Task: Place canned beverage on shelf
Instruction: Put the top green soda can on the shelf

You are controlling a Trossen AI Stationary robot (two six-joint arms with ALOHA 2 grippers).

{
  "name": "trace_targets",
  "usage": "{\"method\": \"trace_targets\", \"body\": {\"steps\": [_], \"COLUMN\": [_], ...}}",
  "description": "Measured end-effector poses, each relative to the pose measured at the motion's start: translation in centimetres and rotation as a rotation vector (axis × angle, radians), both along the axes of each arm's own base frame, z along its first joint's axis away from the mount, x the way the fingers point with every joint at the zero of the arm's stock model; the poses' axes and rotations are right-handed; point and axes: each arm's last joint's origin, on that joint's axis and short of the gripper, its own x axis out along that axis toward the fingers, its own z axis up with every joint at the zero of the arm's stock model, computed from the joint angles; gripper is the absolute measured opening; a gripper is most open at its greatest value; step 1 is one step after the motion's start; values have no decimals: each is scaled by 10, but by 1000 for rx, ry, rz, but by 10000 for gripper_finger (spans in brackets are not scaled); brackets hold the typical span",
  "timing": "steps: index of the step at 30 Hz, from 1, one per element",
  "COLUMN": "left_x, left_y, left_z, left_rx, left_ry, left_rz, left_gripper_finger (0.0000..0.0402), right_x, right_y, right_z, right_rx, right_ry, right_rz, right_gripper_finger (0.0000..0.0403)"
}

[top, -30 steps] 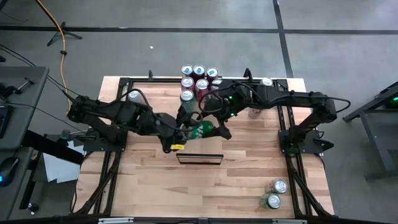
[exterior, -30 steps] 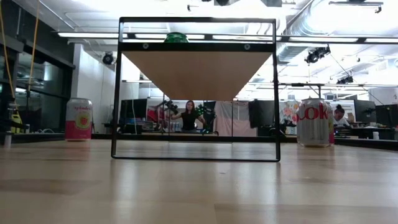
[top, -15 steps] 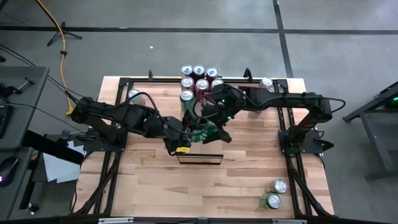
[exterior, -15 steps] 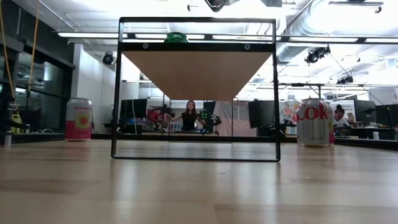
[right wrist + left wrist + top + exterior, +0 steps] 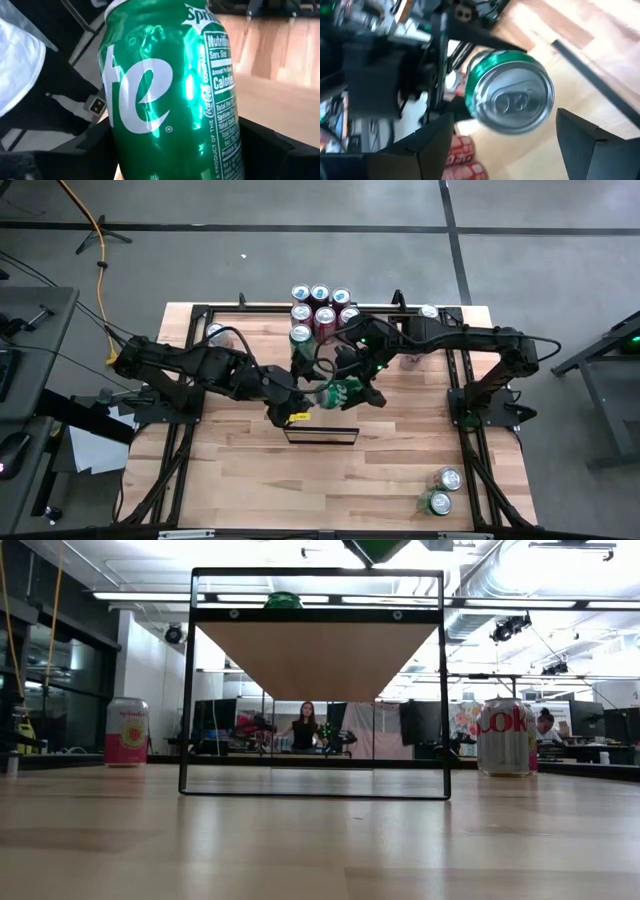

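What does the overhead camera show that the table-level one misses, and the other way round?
Only the high view shows both arms meeting over the table: the right gripper closed on a green can, the left gripper open beside it, a cluster of cans at the far edge, and two cans at the near corner.

Only the low view shows the shelf's underside and people in the room behind.

Both show the shelf's dark frame on the wooden table.
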Motion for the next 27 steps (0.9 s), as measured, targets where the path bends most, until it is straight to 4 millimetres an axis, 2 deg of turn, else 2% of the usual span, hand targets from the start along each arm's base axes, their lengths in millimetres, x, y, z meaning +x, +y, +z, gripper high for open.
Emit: {"method": "trace_targets", "body": {"steps": [4,6,9,11,15,18,21,24,27], "left_x": [-5,-16,-39,-56,-88,-109,-119,-122,-120], "left_y": [4,9,23,33,38,34,33,33,33], "left_z": [1,0,0,0,3,4,-2,-11,-19], "left_rx": [13,-6,-210,-376,-524,-608,-671,-712,-737], "left_ry": [-10,17,72,45,-176,-425,-651,-786,-838], "left_rz": [116,210,405,566,728,774,808,827,830], "left_gripper_finger": [271,271,271,271,271,271,271,271,271], "right_x": [-16,-24,-40,-53,-77,-86,-86,-83,-77], "right_y": [-6,-8,-5,-1,7,12,18,22,23], "right_z": [-1,-4,-13,-21,-41,-46,-48,-54,-72], "right_rx": [-23,-27,-12,-1,79,161,193,175,103], "right_ry": [99,165,251,264,239,46,-260,-539,-656], "right_rz": [-19,-35,-56,-71,-153,-266,-411,-579,-718], "right_gripper_finger": [298,298,298,298,298,298,298,298,298]}}
